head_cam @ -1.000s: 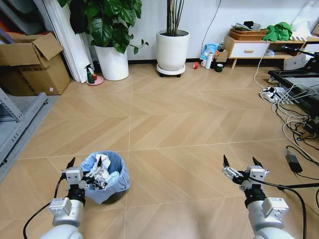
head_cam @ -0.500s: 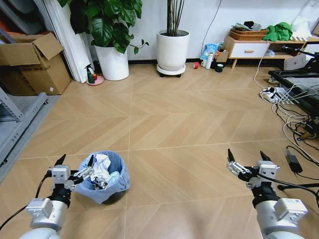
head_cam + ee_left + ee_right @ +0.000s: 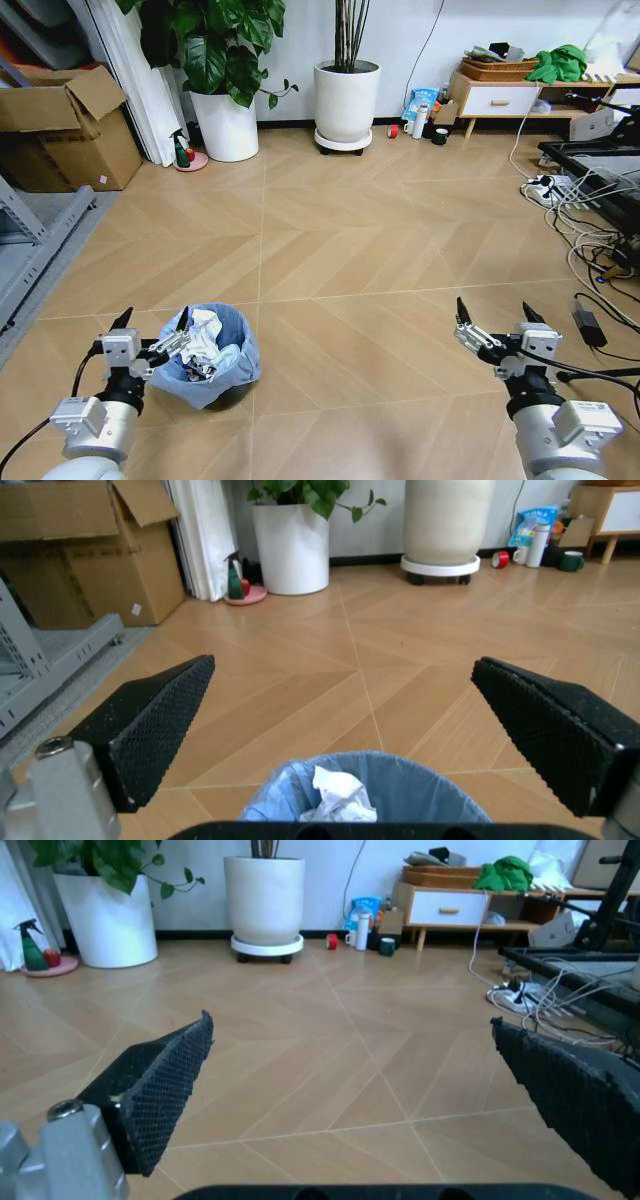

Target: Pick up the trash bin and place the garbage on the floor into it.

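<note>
The trash bin (image 3: 214,356), dark and round with a crinkly light-blue bag over its rim, stands on the floor (image 3: 350,260) at my lower left. Garbage (image 3: 204,330) of crumpled white paper and wrappers lies inside it. My left gripper (image 3: 153,320) hangs open at the bin's left side, one fingertip over the rim, nothing between its fingers. From the left wrist, the bin (image 3: 365,799) sits just below the open left gripper (image 3: 342,664). My right gripper (image 3: 493,308) is open over bare boards at the lower right, and in its own wrist view the right gripper (image 3: 350,1021) spans only floor.
Two white plant pots (image 3: 347,100) stand at the back wall, with a green spray bottle (image 3: 181,150) beside the left one. A cardboard box (image 3: 65,125) and a metal rack (image 3: 25,245) line the left. Cables and a power strip (image 3: 545,188) lie at the right, near a low cabinet (image 3: 500,98).
My left gripper has moved left, off the bin's top to its left rim. The right gripper has shifted slightly right and up. The bin has stayed put.
</note>
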